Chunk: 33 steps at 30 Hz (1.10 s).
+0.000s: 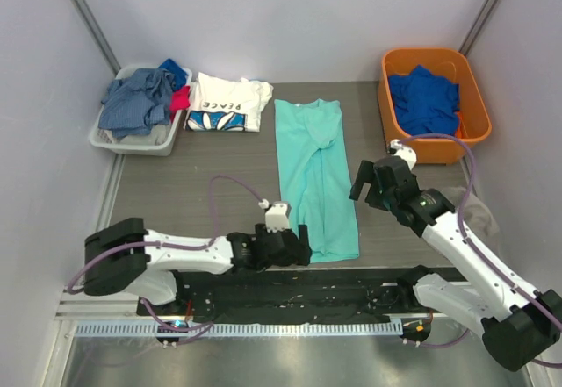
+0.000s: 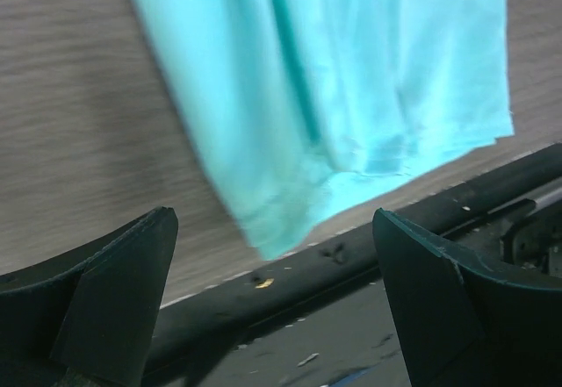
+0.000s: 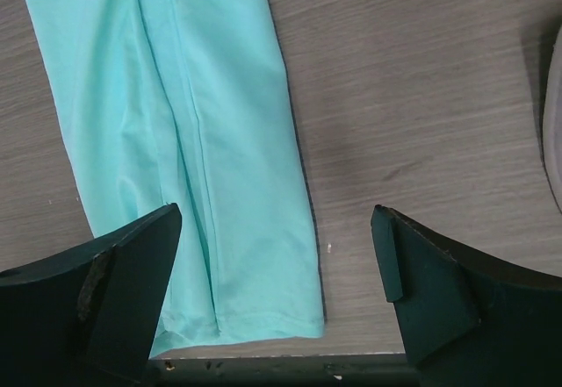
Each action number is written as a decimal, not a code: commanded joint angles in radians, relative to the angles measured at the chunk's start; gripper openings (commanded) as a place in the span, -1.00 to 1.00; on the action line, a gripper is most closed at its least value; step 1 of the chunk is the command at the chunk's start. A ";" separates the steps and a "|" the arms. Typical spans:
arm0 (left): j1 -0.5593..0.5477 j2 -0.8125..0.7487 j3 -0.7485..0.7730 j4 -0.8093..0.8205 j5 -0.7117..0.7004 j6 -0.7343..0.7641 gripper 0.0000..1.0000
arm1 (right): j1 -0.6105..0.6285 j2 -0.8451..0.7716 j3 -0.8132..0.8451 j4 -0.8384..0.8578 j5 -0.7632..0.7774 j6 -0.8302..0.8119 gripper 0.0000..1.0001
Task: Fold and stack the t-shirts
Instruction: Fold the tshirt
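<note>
Fingers of both arms, spread wide and holding nothing. The left fingers (image 1: 301,247) sit low over the brown wood-grain desk (image 1: 193,176), just beside the near left hem corner of the plain mint-teal short-sleeved t-shirt (image 1: 316,176). The right fingers (image 1: 371,185) hover just off that shirt's right edge. One pair on each flank probably suits a two-handed grasp for the next, crosswise fold.

The mint-teal shirt lies flat in the middle of the desk as a long narrow strip, its sides turned inward, collar far and hem at the near edge. This lengthwise fold appears done and the crosswise folds not yet made. The white t-shirt printed "PEACE" with blue petals (image 1: 228,106) rests folded at the far left, well apart, likely as the base of the stack.

The pale grey plastic basket (image 1: 105,137) beside it holds crumpled grey-blue denim-like clothes (image 1: 136,106). The orange plastic tub (image 1: 479,97) at the far right holds a royal blue garment (image 1: 424,97).

Count: two arms, two pairs of fingers, two t-shirts, two containers. The number of items in the basket cannot be told.
</note>
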 commanded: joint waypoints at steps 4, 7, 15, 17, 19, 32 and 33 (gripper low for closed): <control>-0.105 0.140 0.091 0.093 -0.113 -0.136 0.99 | 0.005 -0.111 -0.119 -0.030 -0.019 0.093 0.99; -0.113 0.126 0.065 0.096 -0.132 -0.161 0.99 | 0.006 -0.117 -0.136 -0.024 -0.027 0.087 0.99; -0.115 -0.016 0.025 -0.036 -0.208 -0.186 0.99 | 0.006 -0.099 -0.137 -0.007 -0.040 0.082 1.00; -0.115 -0.041 -0.004 -0.051 -0.228 -0.208 0.99 | 0.005 -0.093 -0.140 -0.004 -0.045 0.087 0.99; -0.115 -0.056 -0.035 -0.051 -0.239 -0.228 0.99 | 0.006 -0.088 -0.145 0.004 -0.054 0.087 0.99; -0.115 0.069 -0.027 -0.048 -0.253 -0.305 0.76 | 0.005 -0.079 -0.147 0.007 -0.066 0.072 0.99; -0.115 0.074 -0.031 -0.047 -0.256 -0.310 0.74 | 0.005 -0.077 -0.150 0.007 -0.066 0.072 0.99</control>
